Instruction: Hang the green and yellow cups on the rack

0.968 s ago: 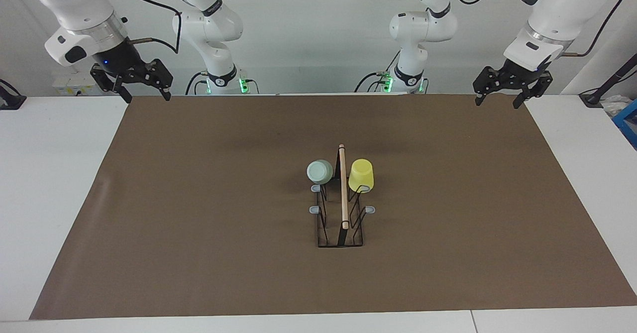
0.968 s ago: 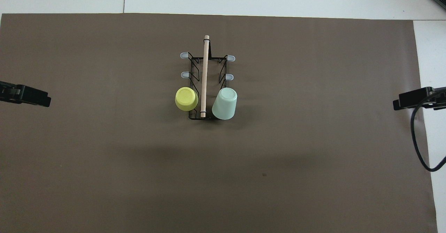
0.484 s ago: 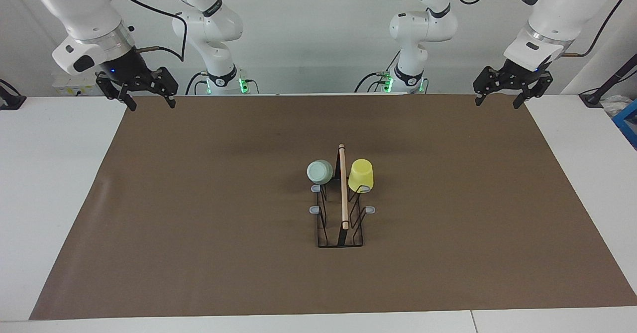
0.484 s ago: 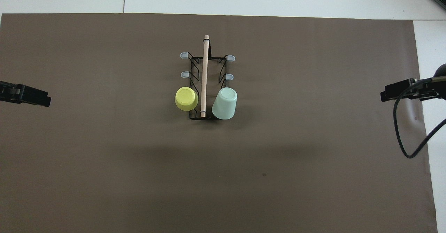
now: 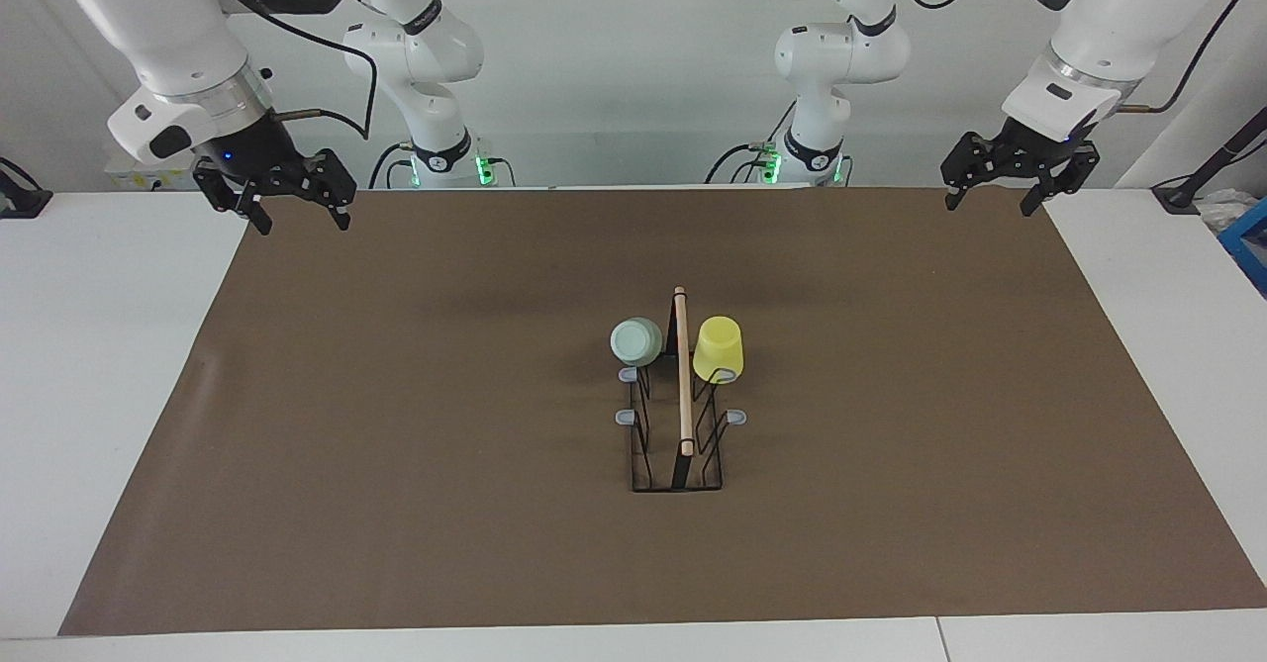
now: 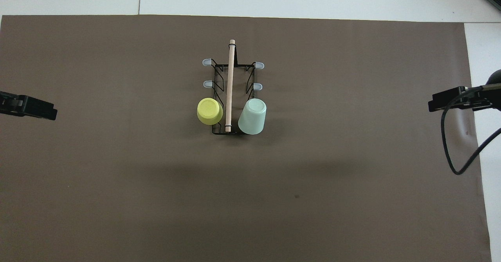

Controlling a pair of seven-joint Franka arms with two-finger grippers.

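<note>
The rack stands on the brown mat near the middle of the table, its wooden rod running along the top, pointing toward and away from the robots. Both cups hang upside down on the rack's prongs at the end nearest the robots. The green cup sits on the prong on the side of the rod toward the right arm's end of the table, tilted outward from the rod. The yellow cup sits on the matching prong on the side toward the left arm's end, close beside the rod. The other four grey-tipped prongs, farther from the robots than the cups, carry nothing.

The right gripper hangs in the air over the corner of the mat at the right arm's end, well apart from the rack. Its fingers are spread and hold nothing. The left gripper hangs over the mat's corner at the left arm's end, also well apart from the rack, fingers spread and empty. In the overhead view only the dark tips of the two grippers show at the edges, level with the cups on the rack.
</note>
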